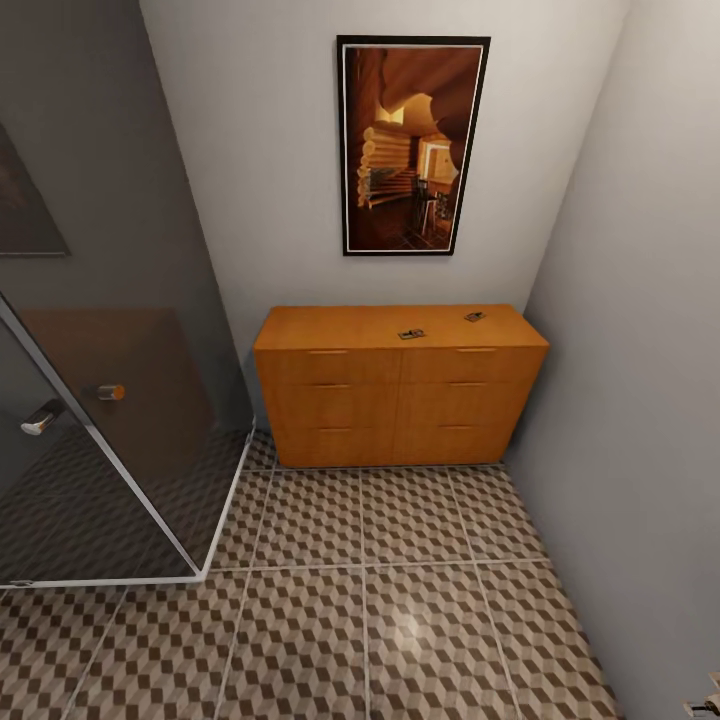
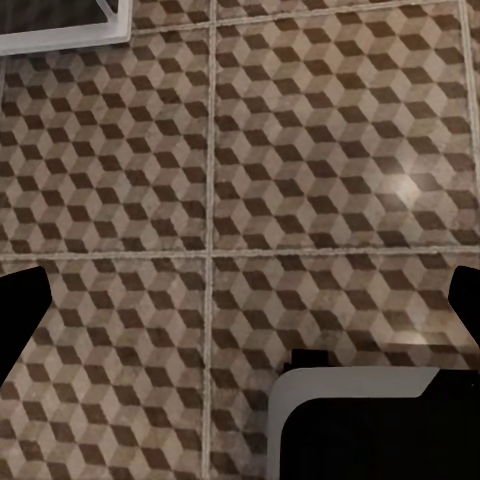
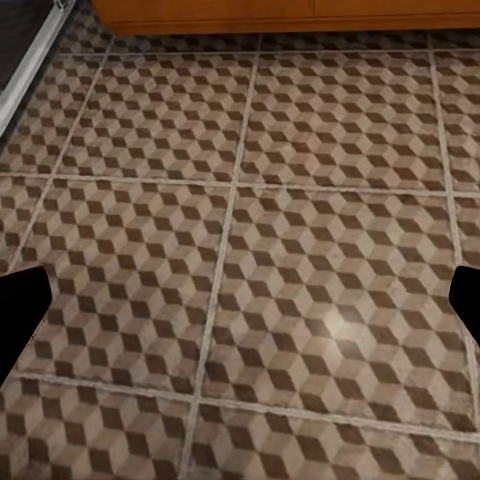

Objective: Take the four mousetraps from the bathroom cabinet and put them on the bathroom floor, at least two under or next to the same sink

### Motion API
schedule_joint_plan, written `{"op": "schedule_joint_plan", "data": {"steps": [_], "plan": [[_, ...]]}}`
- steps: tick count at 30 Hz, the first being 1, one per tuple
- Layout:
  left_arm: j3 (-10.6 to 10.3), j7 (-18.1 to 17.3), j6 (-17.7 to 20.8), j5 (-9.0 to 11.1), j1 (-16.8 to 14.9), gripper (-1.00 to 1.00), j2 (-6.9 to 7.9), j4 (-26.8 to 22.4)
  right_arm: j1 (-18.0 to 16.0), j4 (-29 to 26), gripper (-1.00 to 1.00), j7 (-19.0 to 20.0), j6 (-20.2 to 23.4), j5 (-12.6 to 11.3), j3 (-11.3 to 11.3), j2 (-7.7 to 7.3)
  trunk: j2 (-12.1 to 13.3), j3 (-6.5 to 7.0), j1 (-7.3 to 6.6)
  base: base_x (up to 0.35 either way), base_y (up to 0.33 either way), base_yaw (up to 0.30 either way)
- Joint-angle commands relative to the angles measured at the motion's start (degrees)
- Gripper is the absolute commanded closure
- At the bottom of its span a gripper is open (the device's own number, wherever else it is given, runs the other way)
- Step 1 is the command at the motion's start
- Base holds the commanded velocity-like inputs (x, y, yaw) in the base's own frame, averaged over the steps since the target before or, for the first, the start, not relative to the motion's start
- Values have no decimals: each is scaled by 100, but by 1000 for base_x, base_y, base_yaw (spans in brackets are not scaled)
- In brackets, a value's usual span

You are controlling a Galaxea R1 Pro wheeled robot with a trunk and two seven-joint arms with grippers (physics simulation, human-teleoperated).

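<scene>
The orange-brown cabinet stands against the far wall with all its drawers shut. Two mousetraps lie on its top, one near the middle and one further right. The cube-patterned bathroom floor stretches from the cabinet toward me. My left gripper hangs open over bare tiles, its dark fingertips at the frame edges. My right gripper is also open and empty above the tiles, with the cabinet base ahead of it. The bathroom sink is out of view.
A glass shower stall with a white sill fills the left side. A grey wall closes the right side, and a framed picture hangs above the cabinet. My own base shows in the left wrist view.
</scene>
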Motion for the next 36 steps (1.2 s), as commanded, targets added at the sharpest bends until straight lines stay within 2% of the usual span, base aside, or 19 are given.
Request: {"op": "schedule_joint_plan", "data": {"steps": [1, 8, 13, 14, 18, 24, 36], "plan": [[-50, 25, -24, 16, -6, -100, -3, 17, -6, 6, -100, 57, -16, -64, 34, 6, -11, -11, 3, 0, 0, 0], [-47, 25, -23, 16, -5, -100, -3, 17, -5, -17, -100, 282, -12, -106, -2, 27, -11, -11, 3, 0, 0, 0], [-46, 25, -23, 16, -5, -100, -3, 17, -3, -38, -100, 119, -2, -127, 8, 44, -11, -11, 3, 0, 0, 0], [-46, 25, -23, 16, -4, -100, -3, 17, -3, -40, -100, -1322, 1, -127, 11, 48, -11, -11, 3, 0, 0, 0], [-48, 25, -23, 16, -1, -100, -3, 17, -3, -44, -100, -1697, 7, -126, 17, 63, -11, -11, 3, 0, 0, 0], [-49, 25, -25, 16, -3, -100, -5, 17, -3, -48, -100, -1912, 0, -118, 29, 114, -11, -11, 3, 0, 0, 0], [-43, 41, -23, 16, -5, -100, -4, 17, -3, -47, -100, -1947, 0, -93, 42, 180, -11, -11, 3, 0, 0, 0]]}}
